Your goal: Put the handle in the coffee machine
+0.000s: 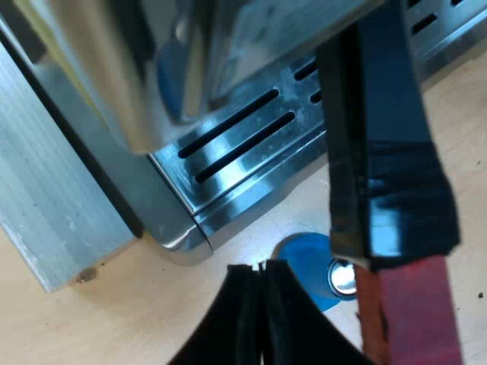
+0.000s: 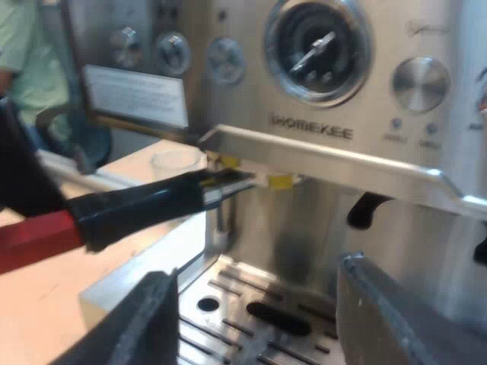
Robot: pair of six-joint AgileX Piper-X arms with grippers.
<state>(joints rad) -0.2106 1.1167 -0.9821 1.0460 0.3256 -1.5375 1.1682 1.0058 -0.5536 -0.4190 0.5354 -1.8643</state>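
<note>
1 espresso machine (image 2: 319, 175) is being viewed from the right wrist, with 1 round gauge (image 2: 316, 49) and 1 large metal knob (image 2: 422, 84) on its face. 1 holder (image 2: 137, 205) is being shown at the machine's front. Its metal head is being tucked up under the front ledge, beside 2 yellow tabs (image 2: 280, 181), while its dark handle is reaching out over the table (image 2: 46, 296) and ending in red. Whether it is locked in cannot be told. The 2 fingers of the right gripper (image 2: 259, 274) are being held wide apart above the drip tray (image 2: 228, 304), with nothing between them. In the left wrist view, the 2 fingers of the left gripper (image 1: 260, 270) are being pressed flat against each other, gripping nothing. They are sitting just beside the handle where black is giving way to red; contact cannot be told. Below them, 1 blue tamper (image 1: 304, 266) is lying on the table near the tray's corner, and 2 long slots are being shown whole in the tray. 1 clear glass (image 2: 179, 160) is standing beyond the holder, and 1 person's green sleeve (image 2: 23, 61) is showing farther off.
</note>
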